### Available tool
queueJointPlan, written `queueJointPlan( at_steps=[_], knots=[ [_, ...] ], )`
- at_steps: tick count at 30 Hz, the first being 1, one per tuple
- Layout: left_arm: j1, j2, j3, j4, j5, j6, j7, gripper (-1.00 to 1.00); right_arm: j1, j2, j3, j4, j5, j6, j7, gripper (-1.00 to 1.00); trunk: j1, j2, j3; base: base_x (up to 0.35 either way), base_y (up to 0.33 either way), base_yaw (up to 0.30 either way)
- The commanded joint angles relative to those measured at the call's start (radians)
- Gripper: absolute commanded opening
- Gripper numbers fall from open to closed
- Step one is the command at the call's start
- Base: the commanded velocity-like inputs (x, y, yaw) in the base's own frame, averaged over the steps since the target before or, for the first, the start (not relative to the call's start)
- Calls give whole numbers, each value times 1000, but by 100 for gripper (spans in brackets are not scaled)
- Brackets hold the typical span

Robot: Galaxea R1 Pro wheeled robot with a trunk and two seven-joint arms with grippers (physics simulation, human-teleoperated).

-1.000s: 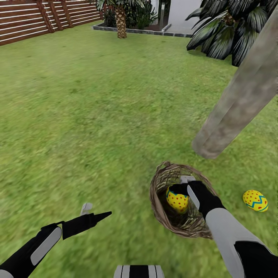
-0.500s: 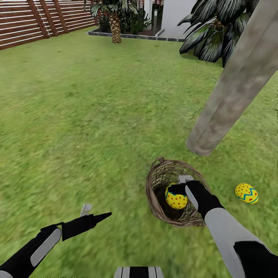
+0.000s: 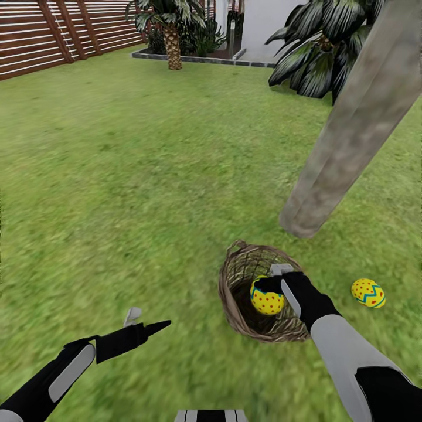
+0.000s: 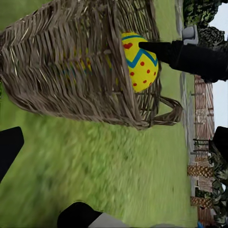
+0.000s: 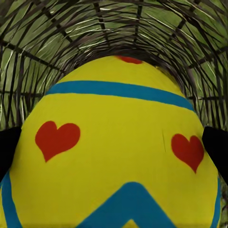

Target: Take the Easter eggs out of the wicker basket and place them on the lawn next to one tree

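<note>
The view has tilted; the right tool (image 3: 275, 285) stays clenched on an egg (image 3: 266, 298) inside the wicker basket (image 3: 234, 281) near the tree (image 3: 346, 146). One egg on the lawn (image 3: 368, 292) lies beside the trunk; the left tool (image 3: 146, 322) hangs released.

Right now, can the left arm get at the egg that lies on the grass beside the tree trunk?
Probably not. That egg lies beyond the wicker basket, on the robot's right, while the left gripper hovers over grass far to the left. The right gripper, busy inside the basket, is nearer.
</note>
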Motion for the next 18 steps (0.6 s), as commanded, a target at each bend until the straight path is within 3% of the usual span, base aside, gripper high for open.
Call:
queueJointPlan(
  at_steps=[1,14,18],
  knots=[
    [0,0,2,0,0,0,0,100,0,0,0,0,0,0,0,-100,-4,7,3,-84,0,0],
    [0,-2,3,-1,-2,0,0,100,1,1,1,0,1,-2,-3,-100,-54,98,44,-37,0,0],
    [0,-2,3,-1,-3,1,0,100,0,0,26,0,-1,0,2,-100,-69,126,56,-139,0,0]
  ],
)
